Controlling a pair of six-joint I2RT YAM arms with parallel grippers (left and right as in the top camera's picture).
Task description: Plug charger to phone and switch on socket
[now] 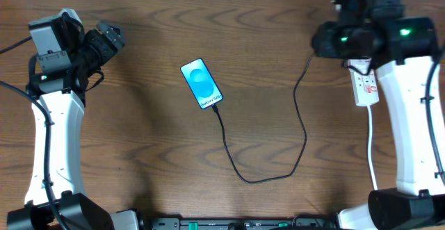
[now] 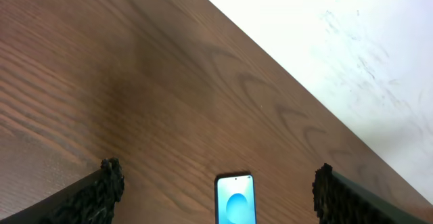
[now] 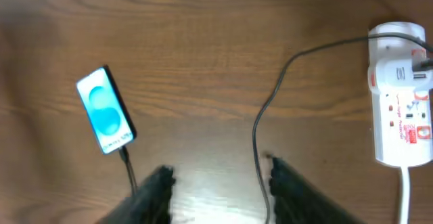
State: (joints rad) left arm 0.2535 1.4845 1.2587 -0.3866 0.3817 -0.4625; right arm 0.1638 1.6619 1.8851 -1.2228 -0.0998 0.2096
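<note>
While the charger (image 1: 304, 129) is sitting at the phone's lower end, both claws are hanging open and empty.
The lit phone (image 1: 201, 84) is lying mid-worktop (image 1: 139, 133), and its black lead is looping across to the white socket (image 3: 399, 109) at the right edge, so plugging appears done. The right claw (image 3: 216, 190) is hovering between phone and socket, probably drawing back from the socket, whose switch position I cannot tell. The left claw (image 2: 218, 178) is idling well apart, fingers spread wide.
</note>
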